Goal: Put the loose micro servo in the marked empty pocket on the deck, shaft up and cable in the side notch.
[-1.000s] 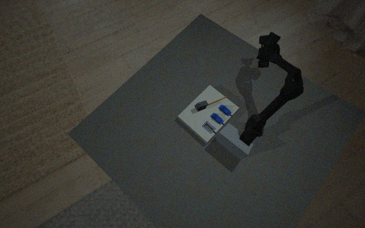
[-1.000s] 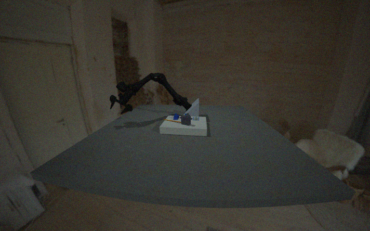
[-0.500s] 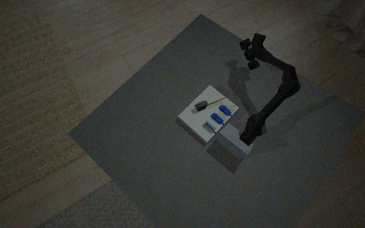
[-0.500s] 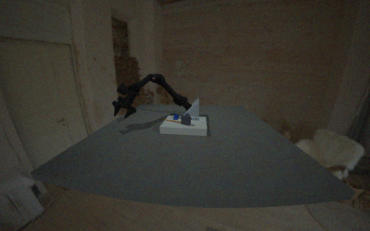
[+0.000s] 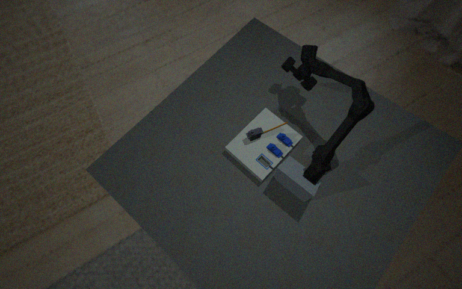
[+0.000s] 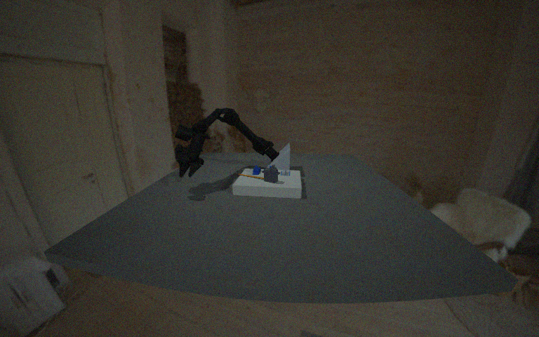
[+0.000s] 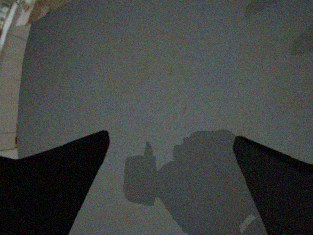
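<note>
Mostly the pictures are dark and grainy, so the ears and shaft of the micro servo (image 5: 254,133) cannot be made out; it lies loose on the white deck (image 5: 243,150), apart from the blue-framed empty pocket (image 5: 263,161). Bent at the elbow, the arm points the gripper (image 5: 298,72) down over the grey mat (image 5: 190,190), well apart from the deck, jaws wide and holding nothing.

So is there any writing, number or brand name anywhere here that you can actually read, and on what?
None can be read in any view.
The only sign is the blue outline around the empty pocket on the white deck; it carries no letters.
The grey loose servo, the blue servos and the black gripper show no legible labels.
</note>
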`<state>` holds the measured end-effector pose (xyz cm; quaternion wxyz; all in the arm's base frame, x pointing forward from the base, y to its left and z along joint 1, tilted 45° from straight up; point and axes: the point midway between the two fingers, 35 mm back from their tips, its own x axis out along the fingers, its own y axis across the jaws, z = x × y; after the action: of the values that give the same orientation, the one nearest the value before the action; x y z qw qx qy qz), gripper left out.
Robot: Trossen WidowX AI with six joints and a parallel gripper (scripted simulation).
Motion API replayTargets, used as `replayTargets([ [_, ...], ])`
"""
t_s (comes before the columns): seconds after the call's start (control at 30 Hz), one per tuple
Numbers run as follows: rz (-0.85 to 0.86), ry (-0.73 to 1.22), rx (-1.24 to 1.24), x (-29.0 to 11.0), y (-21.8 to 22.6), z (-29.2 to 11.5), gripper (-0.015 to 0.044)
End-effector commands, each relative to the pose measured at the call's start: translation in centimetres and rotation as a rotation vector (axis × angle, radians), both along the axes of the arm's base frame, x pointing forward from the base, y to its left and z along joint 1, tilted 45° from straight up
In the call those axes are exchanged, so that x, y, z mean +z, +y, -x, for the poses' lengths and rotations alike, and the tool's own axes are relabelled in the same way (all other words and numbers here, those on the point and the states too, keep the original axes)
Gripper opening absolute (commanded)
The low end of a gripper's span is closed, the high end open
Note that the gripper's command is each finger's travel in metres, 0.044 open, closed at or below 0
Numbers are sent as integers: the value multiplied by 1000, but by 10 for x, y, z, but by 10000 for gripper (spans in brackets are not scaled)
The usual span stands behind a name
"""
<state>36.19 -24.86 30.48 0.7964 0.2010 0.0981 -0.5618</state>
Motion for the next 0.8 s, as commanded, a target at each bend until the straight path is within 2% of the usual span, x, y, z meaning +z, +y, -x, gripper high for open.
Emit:
replayTargets([
  [0.0,-8,113,70,-17,16,-11,440],
  [0.77,15,736,483,-105,117,-41,440],
])
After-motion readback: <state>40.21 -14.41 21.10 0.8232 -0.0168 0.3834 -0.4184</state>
